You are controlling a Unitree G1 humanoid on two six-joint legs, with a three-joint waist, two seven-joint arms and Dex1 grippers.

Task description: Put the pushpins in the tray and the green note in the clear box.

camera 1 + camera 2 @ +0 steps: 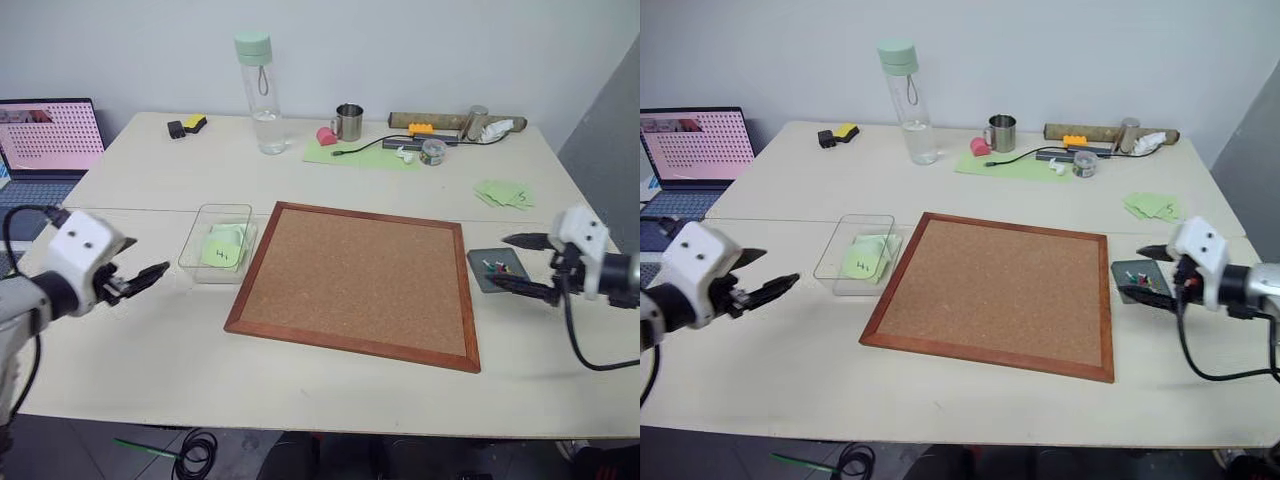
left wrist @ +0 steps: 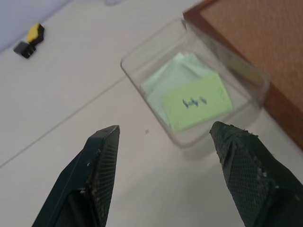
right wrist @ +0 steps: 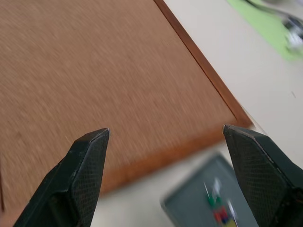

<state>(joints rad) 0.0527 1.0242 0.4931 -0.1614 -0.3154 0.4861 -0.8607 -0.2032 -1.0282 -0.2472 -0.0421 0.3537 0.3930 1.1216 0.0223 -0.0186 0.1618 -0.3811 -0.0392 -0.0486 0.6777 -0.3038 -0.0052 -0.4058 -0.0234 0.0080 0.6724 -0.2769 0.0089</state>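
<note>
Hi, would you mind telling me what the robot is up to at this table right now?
It is sorting items off the cork board. The green note already lies in the clear box beside the board, and the pushpins sit in the tray on the other side. The left gripper and the right gripper are both open and empty, each near its container.

Cream table [image 1: 150,350] carries a cork board [image 1: 358,283] at centre. Clear box [image 1: 198,262] just left of the board; grey tray [image 1: 478,268] just right. Far side: water bottle [image 1: 259,92], steel mug [image 1: 349,121], large green sheet [image 1: 345,156]. Loose green notes [image 1: 505,193] far right; laptop [image 1: 45,150] far left.
</note>
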